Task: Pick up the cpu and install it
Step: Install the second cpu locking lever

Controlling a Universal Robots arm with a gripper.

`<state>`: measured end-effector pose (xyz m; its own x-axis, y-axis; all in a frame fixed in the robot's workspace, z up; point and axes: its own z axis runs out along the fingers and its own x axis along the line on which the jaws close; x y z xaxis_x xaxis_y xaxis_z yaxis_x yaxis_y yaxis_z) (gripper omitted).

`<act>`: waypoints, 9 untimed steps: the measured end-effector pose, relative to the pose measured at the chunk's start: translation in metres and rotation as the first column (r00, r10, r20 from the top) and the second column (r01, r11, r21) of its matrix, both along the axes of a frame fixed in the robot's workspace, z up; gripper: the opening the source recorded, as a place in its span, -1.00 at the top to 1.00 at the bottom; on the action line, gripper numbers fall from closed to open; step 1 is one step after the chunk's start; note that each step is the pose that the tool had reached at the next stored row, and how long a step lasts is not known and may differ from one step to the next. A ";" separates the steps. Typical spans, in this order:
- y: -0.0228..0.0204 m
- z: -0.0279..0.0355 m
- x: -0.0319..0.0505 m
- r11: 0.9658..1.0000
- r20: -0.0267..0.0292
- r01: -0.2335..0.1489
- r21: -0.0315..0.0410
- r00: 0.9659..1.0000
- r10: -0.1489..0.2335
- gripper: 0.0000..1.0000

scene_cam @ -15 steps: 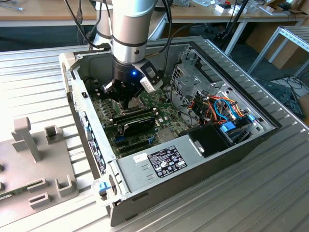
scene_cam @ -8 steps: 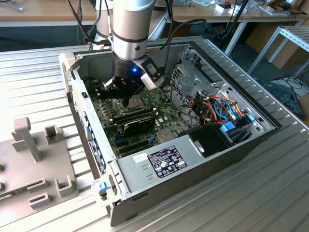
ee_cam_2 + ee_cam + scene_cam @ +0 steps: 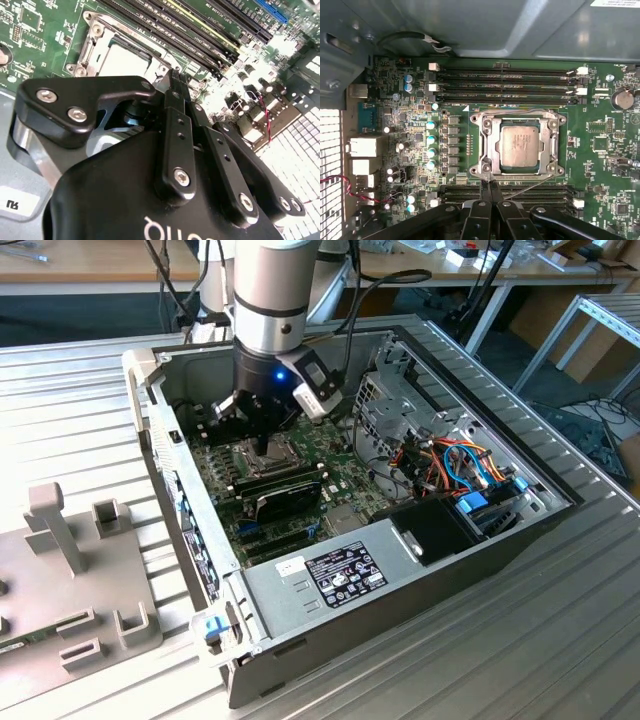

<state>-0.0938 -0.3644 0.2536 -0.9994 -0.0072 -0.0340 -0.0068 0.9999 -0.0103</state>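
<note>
The robot arm [image 3: 270, 290] reached down into an open computer case [image 3: 150, 430] lying on a ribbed metal counter [image 3: 520, 640], its hand [image 3: 262, 445] poised low over the green motherboard [image 3: 600, 165]. In the first wrist view the hand's two black fingertips [image 3: 485, 187] were pressed together with nothing between them, at the edge of the socket frame [image 3: 487, 145]. The cpu [image 3: 519, 145] was not in the hand: it lay flat inside that frame, square to its sides, with the frame's metal border around it on all four sides. Whether the frame was latched down over the chip could not be told.

Judged from this, the work stood at the seating stage. Doing it well would call for a light, straight-down touch: the chip has to lie level in its recess, and any sideways shove could skew it or scrape the board. The closed fingertips would also need to keep off the long black memory slots [image 3: 510, 82] that run along both sides of the socket.

The cpu showed a dull silver-grey metal top, smooth and faintly smudged, with rounded corners. The frame was brighter stamped steel with a screw at each corner. Small shiny cylindrical capacitors [image 3: 431, 137] stood in a row beside it, and the hand's links were matt black, fixed with bright bolts.
</note>
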 end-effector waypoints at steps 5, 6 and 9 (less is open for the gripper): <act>0.0000 0.0062 0.0000 1.000 0.000 0.000 0.000 1.000 0.000 0.79; 0.0000 0.0073 0.0000 1.000 0.000 0.000 0.000 1.000 0.000 0.79; 0.0000 0.0077 0.0000 1.000 0.000 0.000 0.000 1.000 0.000 0.79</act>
